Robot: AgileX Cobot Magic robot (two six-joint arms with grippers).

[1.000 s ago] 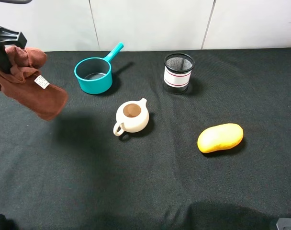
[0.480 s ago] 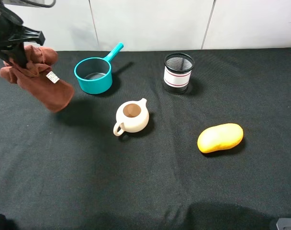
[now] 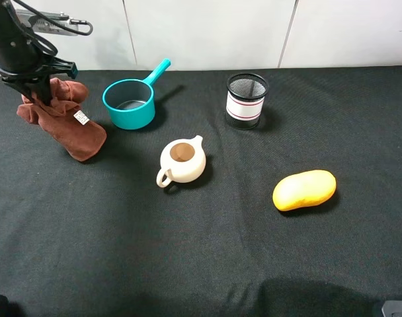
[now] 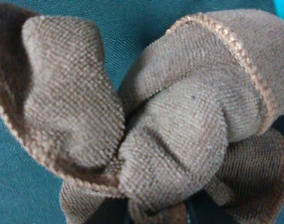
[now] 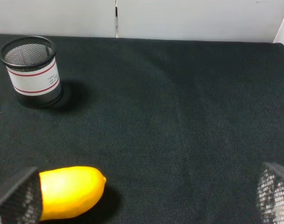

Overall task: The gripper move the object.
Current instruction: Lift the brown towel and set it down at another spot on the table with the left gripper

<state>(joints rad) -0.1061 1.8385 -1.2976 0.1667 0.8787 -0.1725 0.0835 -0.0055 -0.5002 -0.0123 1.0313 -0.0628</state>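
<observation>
Black fabric desk (image 3: 207, 264) is sitting in front of white wall panels. The brown towel (image 3: 62, 122) is hanging at the desk's far left, its bunched top clamped in the left gripper (image 3: 37, 84), just beside the teal saucepan (image 3: 128, 104). Can't tell if its low end is touching down. The left wrist view is only showing close-up folds and hem. The cream teapot (image 3: 182, 160), mesh pen cup (image 3: 246, 100) and yellow mango (image 3: 304, 189) are sitting further right. Only the right wrist view is showing the right gripper (image 5: 144, 196), which is spreading wide with the mango near one finger.
</observation>
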